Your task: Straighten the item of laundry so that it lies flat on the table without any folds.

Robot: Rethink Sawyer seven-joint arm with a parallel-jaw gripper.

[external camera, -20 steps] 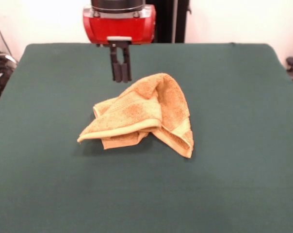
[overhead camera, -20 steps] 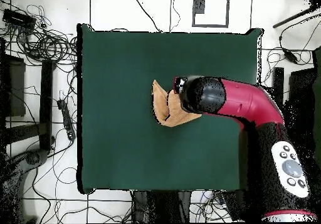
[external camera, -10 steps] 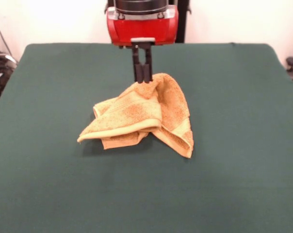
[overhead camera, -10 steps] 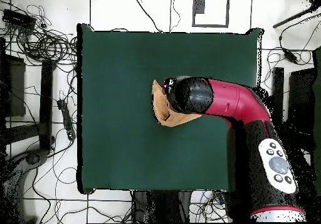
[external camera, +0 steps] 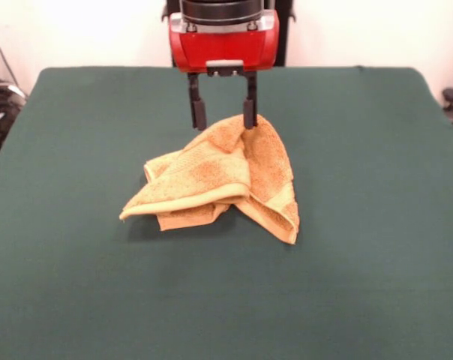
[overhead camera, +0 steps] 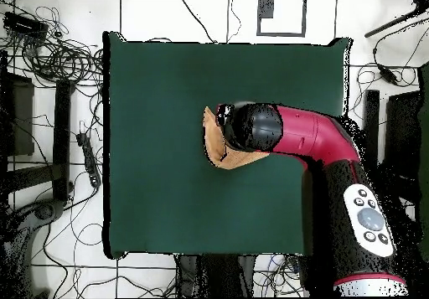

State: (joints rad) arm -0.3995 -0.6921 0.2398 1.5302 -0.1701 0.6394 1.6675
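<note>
We see a wide table [external camera: 76, 285] covered in dark green cloth, its surface smooth and filling most of the front view; behind its far edge stands a pale wall, and in the overhead view the table [overhead camera: 159, 203] sits on a light tiled floor [overhead camera: 151, 11] where black cables [overhead camera: 59, 57] lie tangled beside the table's edge. Near the middle of the table lies the hand towel [external camera: 226, 180], mustard-orange terry, crumpled into a peaked heap and not flat: a folded flap with a lighter woven border band [external camera: 189, 201] runs across its front, a second layer pokes out under that band, and another bordered edge falls down the side of the heap to a corner resting on the green cloth. From above we see only a small part of the towel [overhead camera: 214, 136], since the red and black arm [overhead camera: 310, 136] covers the rest. The gripper [external camera: 223, 120] hangs from the red wrist block [external camera: 223, 41] straight over the towel's peak, spread wide with its two dark fingers [external camera: 199, 112] apart; both fingertips hover well above the cloth, touching nothing, and nothing is pinched between them.
</note>
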